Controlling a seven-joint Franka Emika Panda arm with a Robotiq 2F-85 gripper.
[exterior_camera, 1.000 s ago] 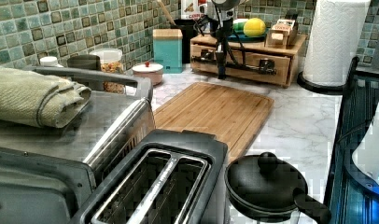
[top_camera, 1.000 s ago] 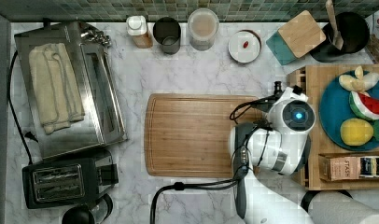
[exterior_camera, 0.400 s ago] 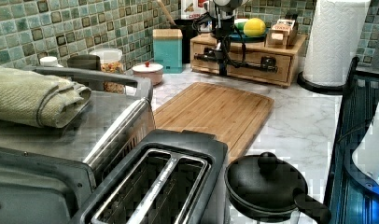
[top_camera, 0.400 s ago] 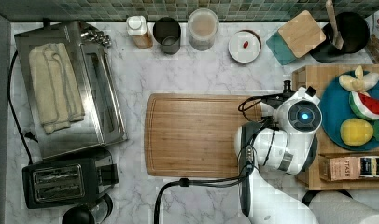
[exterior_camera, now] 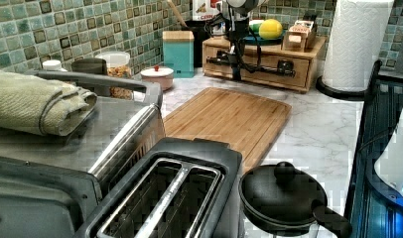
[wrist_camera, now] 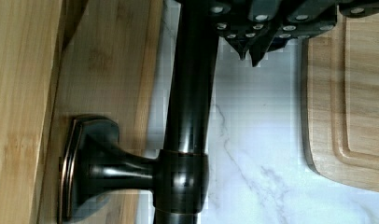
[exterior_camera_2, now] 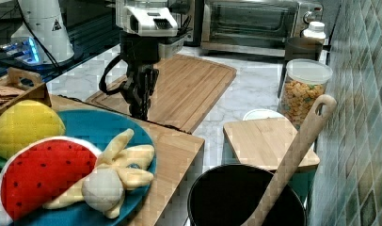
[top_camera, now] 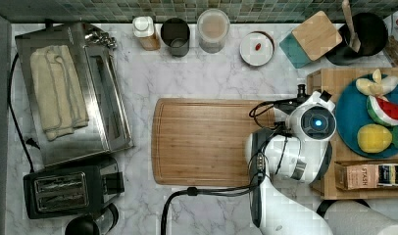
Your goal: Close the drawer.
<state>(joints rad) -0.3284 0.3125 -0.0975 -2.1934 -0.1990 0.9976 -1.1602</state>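
End effector (wrist_camera: 246, 49) at drawer (exterior_camera: 269, 62) handle (wrist_camera: 190, 121).

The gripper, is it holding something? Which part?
The gripper is at the black bar handle of the drawer, near one end. Whether it actually clamps the bar cannot be told.

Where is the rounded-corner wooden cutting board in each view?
Top view: rounded-corner wooden cutting board, centre.
Left view: centre.
Right view: upper middle.
Wrist view: across the marble strip from the drawer's black bar handle.
Shared landmark: round blue plate, at the top view's right and the right view's lower left.
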